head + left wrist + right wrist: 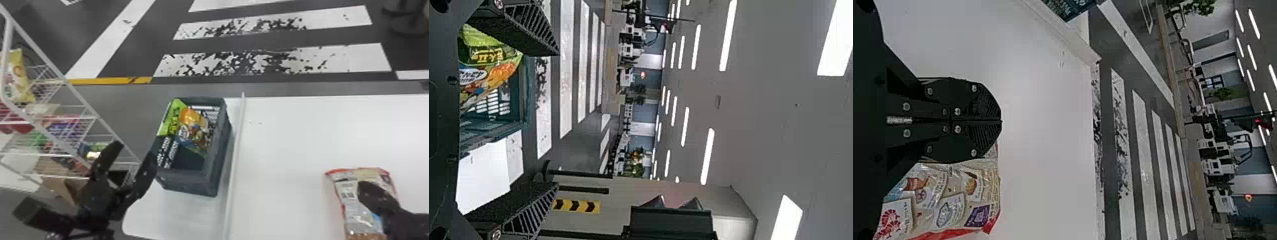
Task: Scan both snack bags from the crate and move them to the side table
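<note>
Green lettered bag [170,123], orange labelled bag [195,129] — both in crate [188,182]

In head view, red-edged bag [349,194] was cut off by bottom edge and partly covered by right tool [367,190], green bag [174,116] was partly hidden by orange bag [191,119], specks [260,123] on worktop [303,137] were too small to tell

Green bag [174,115] and orange bag [192,120], both aslant, inside the dark crate [186,176]
</note>
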